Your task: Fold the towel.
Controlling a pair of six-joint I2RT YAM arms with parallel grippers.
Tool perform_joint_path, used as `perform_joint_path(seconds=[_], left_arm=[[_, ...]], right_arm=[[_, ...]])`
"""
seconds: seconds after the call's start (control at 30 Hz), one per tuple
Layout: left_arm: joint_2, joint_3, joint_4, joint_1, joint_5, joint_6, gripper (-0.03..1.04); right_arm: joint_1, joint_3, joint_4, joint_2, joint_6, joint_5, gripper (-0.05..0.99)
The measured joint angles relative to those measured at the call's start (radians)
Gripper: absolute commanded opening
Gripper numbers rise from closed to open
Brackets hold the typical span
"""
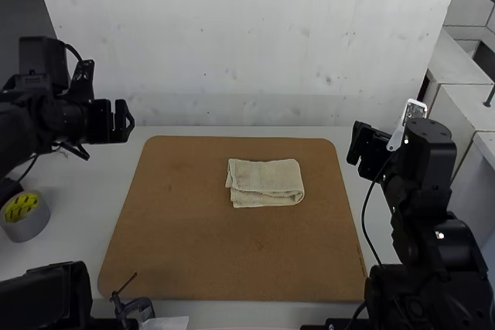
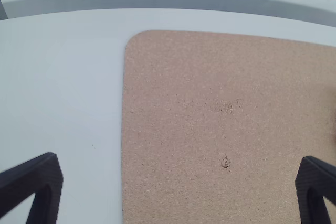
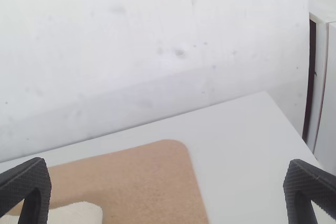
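Observation:
In the high view a cream towel [image 1: 265,182] lies folded into a small rectangle, layered, on the brown board [image 1: 232,256], right of its middle. My left gripper [image 1: 124,121] is held beyond the board's left side, away from the towel. My right gripper [image 1: 357,143] is by the board's far right corner, not touching the towel. In the left wrist view my left gripper [image 2: 178,187] stands wide open over table and board. In the right wrist view my right gripper [image 3: 168,190] is also wide open, with part of the towel [image 3: 76,214] near one finger.
A roll of tape [image 1: 25,216] rests on the table at the left. A small dark clamp-like tool [image 1: 133,308] is at the board's near left edge. A pale wall [image 1: 247,36] rises behind the table, and white cabinets [image 1: 464,106] stand at the right.

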Motion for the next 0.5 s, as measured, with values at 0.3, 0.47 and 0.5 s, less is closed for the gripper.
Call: perform_joint_path(seconds=[0.3,0.47,0.5], left_arm=[[-0.190,-0.092,0.020,0.032,0.013,-0.004,1.00],[-0.271,-0.188,0.050,0.047,0.078,-0.007,1.00],[-0.291,-0.211,0.064,0.055,0.092,-0.008,1.00]], right_arm=[[0.000,0.005,-0.060,0.000,0.001,0.018,0.96],[0.000,0.005,-0.076,0.000,0.001,0.017,0.96],[0.000,0.005,-0.079,0.000,0.001,0.015,0.96]])
